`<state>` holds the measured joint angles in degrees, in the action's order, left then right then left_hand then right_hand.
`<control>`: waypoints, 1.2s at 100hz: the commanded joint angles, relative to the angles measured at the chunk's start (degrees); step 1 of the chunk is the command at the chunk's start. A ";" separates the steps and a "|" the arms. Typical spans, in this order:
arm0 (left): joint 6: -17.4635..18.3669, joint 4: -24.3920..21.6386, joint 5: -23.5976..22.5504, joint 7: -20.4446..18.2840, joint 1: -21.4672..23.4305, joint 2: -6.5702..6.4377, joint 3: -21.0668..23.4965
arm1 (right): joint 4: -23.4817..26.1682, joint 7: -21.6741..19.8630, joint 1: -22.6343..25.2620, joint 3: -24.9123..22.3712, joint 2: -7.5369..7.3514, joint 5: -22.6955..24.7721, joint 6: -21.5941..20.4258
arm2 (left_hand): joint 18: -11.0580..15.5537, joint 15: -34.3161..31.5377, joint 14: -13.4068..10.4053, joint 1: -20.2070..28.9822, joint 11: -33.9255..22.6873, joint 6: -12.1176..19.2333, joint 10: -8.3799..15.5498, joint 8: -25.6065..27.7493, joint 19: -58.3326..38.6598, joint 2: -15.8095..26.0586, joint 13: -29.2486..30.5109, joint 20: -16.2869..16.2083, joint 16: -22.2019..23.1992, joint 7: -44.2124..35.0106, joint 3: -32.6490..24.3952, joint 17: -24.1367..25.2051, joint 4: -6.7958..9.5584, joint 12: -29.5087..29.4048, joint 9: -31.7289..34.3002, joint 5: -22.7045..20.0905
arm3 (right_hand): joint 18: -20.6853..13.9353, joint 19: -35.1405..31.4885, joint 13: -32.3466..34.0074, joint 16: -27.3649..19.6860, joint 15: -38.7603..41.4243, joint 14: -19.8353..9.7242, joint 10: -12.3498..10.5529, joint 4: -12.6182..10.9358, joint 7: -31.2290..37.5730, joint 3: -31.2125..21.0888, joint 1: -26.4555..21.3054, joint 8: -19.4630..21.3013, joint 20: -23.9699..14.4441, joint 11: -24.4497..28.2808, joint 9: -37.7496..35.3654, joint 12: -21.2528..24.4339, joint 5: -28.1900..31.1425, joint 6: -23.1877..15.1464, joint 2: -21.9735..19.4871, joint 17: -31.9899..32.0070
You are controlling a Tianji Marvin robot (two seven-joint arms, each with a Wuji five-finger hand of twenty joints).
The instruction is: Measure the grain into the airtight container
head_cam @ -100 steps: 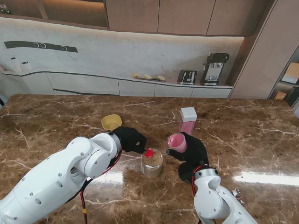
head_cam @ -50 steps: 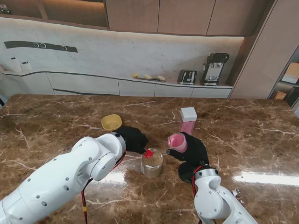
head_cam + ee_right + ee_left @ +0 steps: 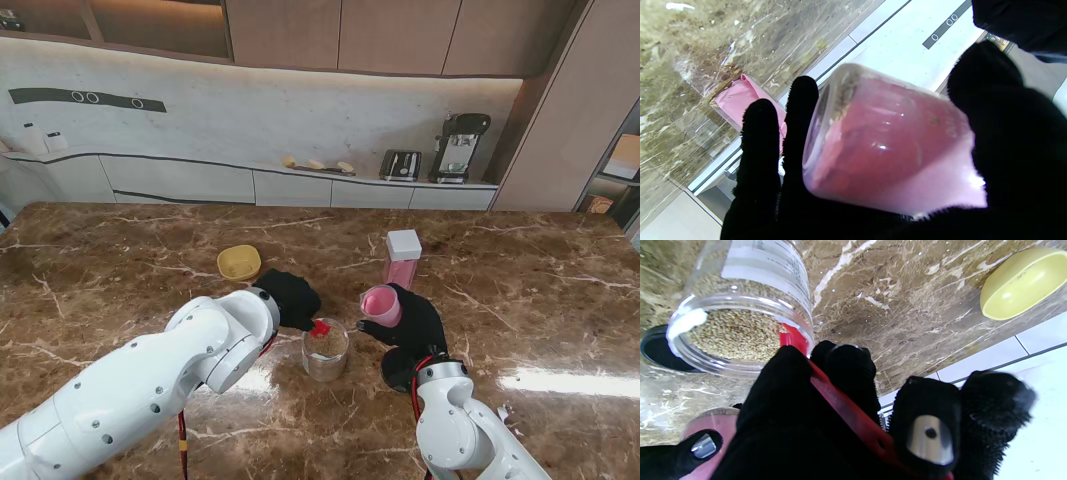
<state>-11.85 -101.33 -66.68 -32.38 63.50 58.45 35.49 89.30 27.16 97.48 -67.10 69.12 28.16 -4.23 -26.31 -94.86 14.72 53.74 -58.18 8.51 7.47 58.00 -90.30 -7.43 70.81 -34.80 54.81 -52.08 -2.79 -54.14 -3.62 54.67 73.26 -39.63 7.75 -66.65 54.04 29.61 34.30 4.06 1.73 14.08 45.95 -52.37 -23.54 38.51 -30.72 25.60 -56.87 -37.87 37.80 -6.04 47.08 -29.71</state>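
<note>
A clear, round plastic jar [image 3: 326, 349] stands open near the middle of the surface [image 3: 520, 270], filled close to its rim with pale tan grain [image 3: 730, 336]; a white printed label wraps its wall. The left robot hand [image 3: 289, 300], in a black textured glove, is closed around the flat handle of a red plastic scoop [image 3: 840, 403], whose bowl dips over the jar's rim into the grain. Just right of the jar, the right robot hand [image 3: 412, 322] grips a translucent pink round cup [image 3: 380, 304], tilted with its mouth toward the jar. Farther from me stands a pink rectangular airtight container [image 3: 403, 259] with a white lid. A shallow yellow bowl [image 3: 238, 262] lies to the left. The surface is glossy brown marble with white veins; behind it runs a white counter carrying a toaster [image 3: 401, 165] and coffee machine [image 3: 459, 147].
</note>
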 commanded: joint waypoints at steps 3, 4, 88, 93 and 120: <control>0.33 0.39 -0.49 -0.42 -0.58 0.23 -0.72 | -0.16 -0.81 0.63 -0.12 0.20 -0.39 -0.03 | 0.22 -6.32 -1.62 0.53 -2.94 -0.19 1.23 -0.16 -4.27 -1.18 1.76 0.67 -0.74 -0.85 -2.72 -2.24 2.12 -0.72 4.62 -1.96 | -1.14 1.27 0.14 0.15 -0.16 -2.13 -3.83 0.38 4.54 -10.22 -4.92 0.37 1.09 1.61 -1.44 0.43 2.79 -6.84 -9.15 0.60; 0.32 0.41 -0.46 -0.46 -0.67 0.23 -0.83 | -0.16 -0.82 0.64 -0.13 0.20 -0.40 -0.04 | 0.22 -6.32 -1.61 0.57 -2.94 -0.23 1.22 -0.16 -4.27 -1.17 1.76 0.68 -0.74 -0.85 -2.77 -2.24 2.13 -0.73 4.61 -1.98 | -1.14 1.27 0.14 0.15 -0.16 -2.12 -3.84 0.38 4.54 -10.23 -4.93 0.37 1.09 1.61 -1.43 0.43 2.79 -6.84 -9.15 0.60; -5.49 2.98 13.47 -2.66 -9.47 -0.50 -11.10 | -0.36 -0.46 0.94 -0.65 0.24 -0.45 -0.59 | 0.87 -6.37 -1.53 -0.32 -2.52 0.45 1.60 0.28 -4.54 -1.10 1.75 0.80 -0.89 -0.24 -3.63 -0.82 1.87 -0.66 4.42 -2.00 | -1.21 1.39 0.10 0.14 -0.22 -2.20 -3.86 0.39 4.50 -10.52 -5.00 0.42 1.11 1.56 -1.34 0.30 2.72 -6.90 -9.05 0.65; -6.23 3.37 14.69 -2.48 -9.94 -0.52 -11.61 | -0.36 -0.43 0.98 -0.69 0.25 -0.45 -0.63 | 0.87 -6.37 -1.53 -0.31 -2.50 0.42 1.59 0.38 -4.55 -1.00 1.75 0.79 -0.89 -0.21 -3.64 -0.69 1.85 -0.62 4.43 -1.91 | -1.22 1.43 0.06 0.14 -0.24 -2.18 -3.78 0.39 4.51 -10.52 -5.03 0.44 1.12 1.55 -1.32 0.30 2.72 -6.95 -9.04 0.68; -9.45 4.67 21.33 -1.90 -10.63 -0.60 -11.60 | -0.54 -0.35 0.94 -0.67 0.25 -0.39 -0.74 | 0.83 -6.37 -1.53 -0.43 -2.17 1.12 1.78 1.34 -4.70 -0.38 1.75 0.67 -0.91 -0.26 -3.32 -0.40 1.64 -0.41 4.36 -1.06 | -1.23 1.47 0.06 0.14 -0.25 -2.19 -3.90 0.41 4.48 -10.49 -5.07 0.43 1.14 1.59 -1.33 0.20 2.68 -6.99 -9.03 0.68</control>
<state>-20.78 -97.26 -45.65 -34.05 52.72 57.96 23.62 89.11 27.41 97.93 -67.80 69.19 28.02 -5.03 -25.65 -94.86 14.45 53.21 -58.27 8.10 7.51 58.02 -90.64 -7.89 70.81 -34.72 54.28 -52.08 -5.17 -53.82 -3.61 54.06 73.27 -39.63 7.75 -65.92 54.04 29.61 34.29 4.06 1.73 14.08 45.95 -52.37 -23.54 38.51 -30.72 25.60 -56.87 -37.87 37.80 -6.04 47.08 -29.70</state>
